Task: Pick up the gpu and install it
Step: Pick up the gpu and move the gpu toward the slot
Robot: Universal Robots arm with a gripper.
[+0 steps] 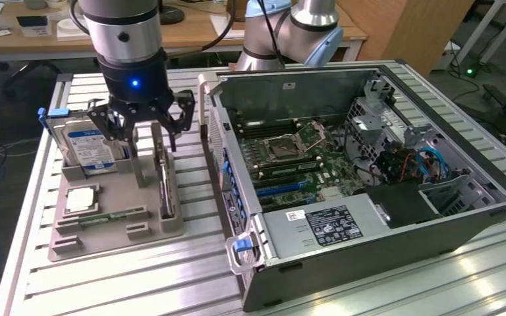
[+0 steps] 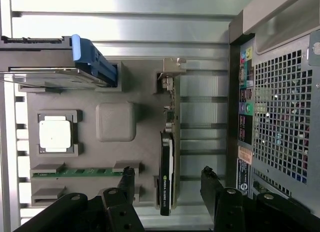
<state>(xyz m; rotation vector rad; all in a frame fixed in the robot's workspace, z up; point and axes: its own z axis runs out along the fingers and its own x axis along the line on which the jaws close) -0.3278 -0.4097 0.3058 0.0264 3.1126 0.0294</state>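
Observation:
The gpu [image 1: 165, 184] is a thin dark card standing on its edge in a slot of the grey holder tray [image 1: 116, 236], at the exterior view's left. In the wrist view the gpu [image 2: 167, 162] runs lengthwise, with its silver bracket [image 2: 170, 66] at the far end. My gripper [image 1: 147, 135] hangs just above the card, open. Its two black fingers [image 2: 127, 181] stand on either side of the card without touching it, and the gripper [image 2: 168, 178] holds nothing.
The tray [image 2: 90, 137] also carries a hard drive with a blue label [image 1: 90, 150], a silver processor [image 1: 81, 199] and a green memory stick [image 1: 112, 215]. An open computer case [image 1: 464, 217] with its motherboard [image 1: 297, 158] lies right beside the tray on the slatted metal table [image 1: 147, 283].

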